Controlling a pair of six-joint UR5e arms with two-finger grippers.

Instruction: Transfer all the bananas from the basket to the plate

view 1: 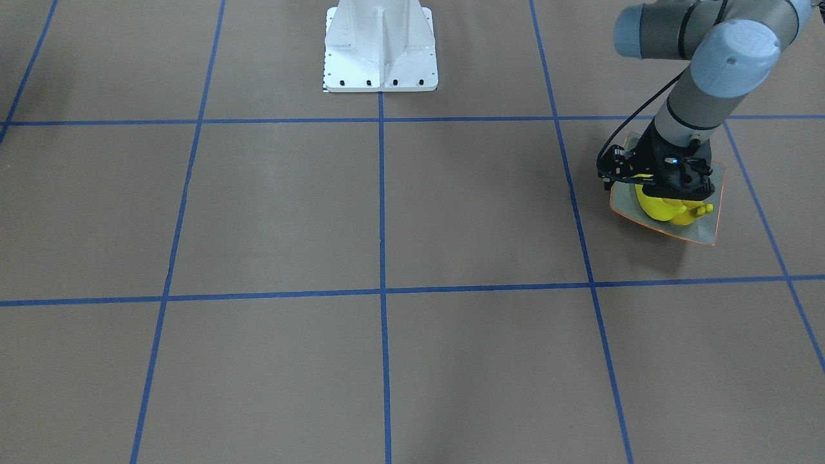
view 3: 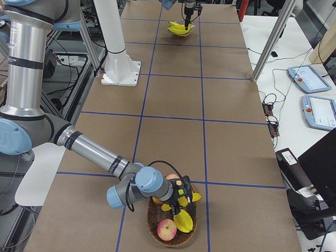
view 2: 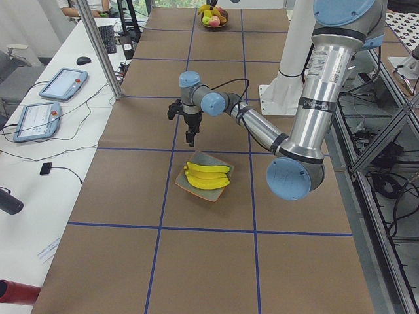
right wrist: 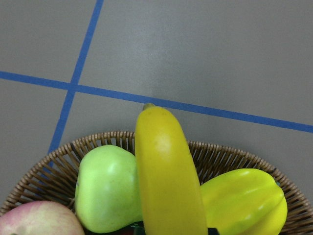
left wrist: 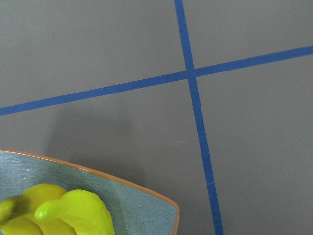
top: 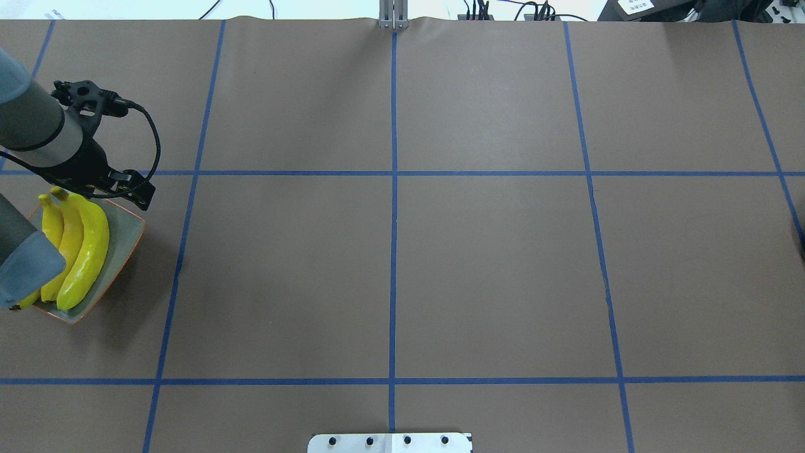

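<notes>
While three bananas (top: 78, 248) lie side by side on the plate (top: 126, 242), you see one long yellow fruit (right wrist: 166, 166), one green fruit (right wrist: 105, 188), one starfruit (right wrist: 244, 200) and one apple (right wrist: 39, 220) in the basket (right wrist: 220, 154). The left gripper (view 1: 673, 190) hovers over the plate and the right gripper (view 3: 181, 195) is at the basket; the left one is wide open, the right one partly open.

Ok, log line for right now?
three bananas on plate | left gripper over plate edge, open | right gripper at basket, another banana in its view

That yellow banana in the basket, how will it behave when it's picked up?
Likely stiff: the banana juts past the basket rim without drooping. Its glossy skin looks slippery, so it may slide in a grip. Being rounded, it could roll when released.
</notes>
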